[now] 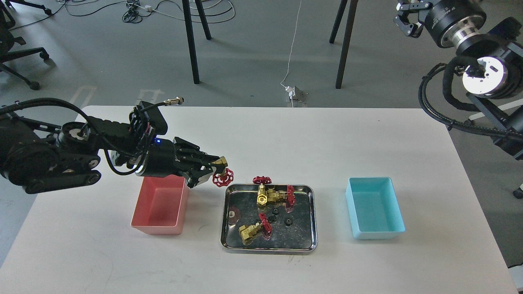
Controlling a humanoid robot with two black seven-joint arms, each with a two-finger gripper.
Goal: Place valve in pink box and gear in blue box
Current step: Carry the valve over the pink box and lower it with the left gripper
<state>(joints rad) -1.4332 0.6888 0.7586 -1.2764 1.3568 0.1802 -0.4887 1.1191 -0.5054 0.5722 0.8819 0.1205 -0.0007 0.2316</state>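
My left gripper is shut on a brass valve with a red handwheel and holds it in the air, between the pink box and the steel tray. Other valves lie in the tray: two at the back, each with its own red handwheel, and one at the front. A few black gears lie in the tray's middle. The blue box stands empty to the right. My right gripper is raised at the top right, far off the table, partly cut off by the frame's edge.
Chair and table legs and cables stand on the floor beyond the white table. My right arm's hoses hang over the table's right edge.
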